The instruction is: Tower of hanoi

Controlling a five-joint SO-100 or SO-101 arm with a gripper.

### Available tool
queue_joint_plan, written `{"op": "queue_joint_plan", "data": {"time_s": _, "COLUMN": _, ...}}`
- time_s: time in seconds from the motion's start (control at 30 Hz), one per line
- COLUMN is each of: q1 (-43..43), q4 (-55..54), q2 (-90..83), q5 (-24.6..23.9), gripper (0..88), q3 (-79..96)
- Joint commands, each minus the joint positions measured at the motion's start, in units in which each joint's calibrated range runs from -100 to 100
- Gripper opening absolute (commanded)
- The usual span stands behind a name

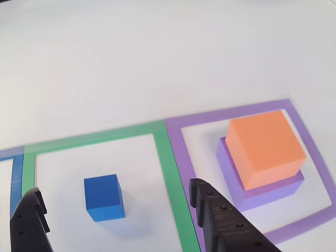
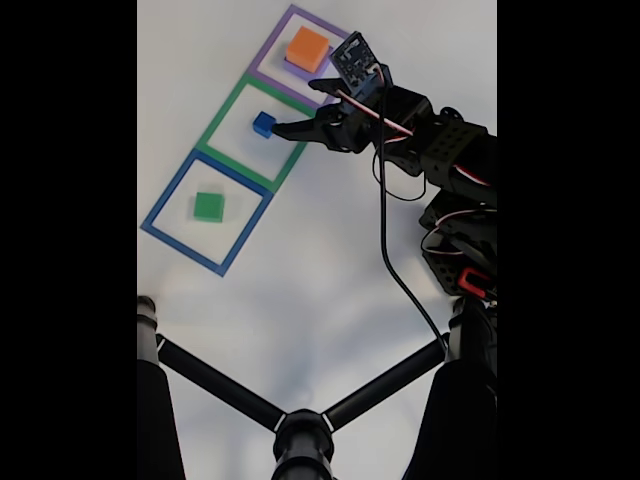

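Observation:
The small blue block sits alone inside the green tape square. My gripper is open, its two black fingers reaching toward the block from the near side without touching it. The orange block rests on the purple block inside the purple tape square. In the fixed view the gripper hovers just right of the blue block. The orange block tops the purple block, and the green block lies in the blue tape square.
The three tape squares run in a diagonal row on a white table. The black arm body with a trailing cable stands to the right. A black three-legged stand crosses the bottom of the fixed view.

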Motion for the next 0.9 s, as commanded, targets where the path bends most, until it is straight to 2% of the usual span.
{"op": "queue_joint_plan", "data": {"time_s": 0.0, "q1": -2.2, "q4": -15.8, "q2": 11.5, "q5": 0.0, "gripper": 32.5, "q3": -0.1}}
{"op": "queue_joint_plan", "data": {"time_s": 0.27, "q1": -4.3, "q4": -32.8, "q2": 30.8, "q5": 0.0, "gripper": 32.0, "q3": -3.2}}
{"op": "queue_joint_plan", "data": {"time_s": 0.43, "q1": -5.8, "q4": -39.8, "q2": 41.0, "q5": 0.0, "gripper": 31.8, "q3": -7.6}}
{"op": "queue_joint_plan", "data": {"time_s": 0.87, "q1": -7.4, "q4": -43.7, "q2": 54.7, "q5": 0.0, "gripper": 30.4, "q3": -15.9}}
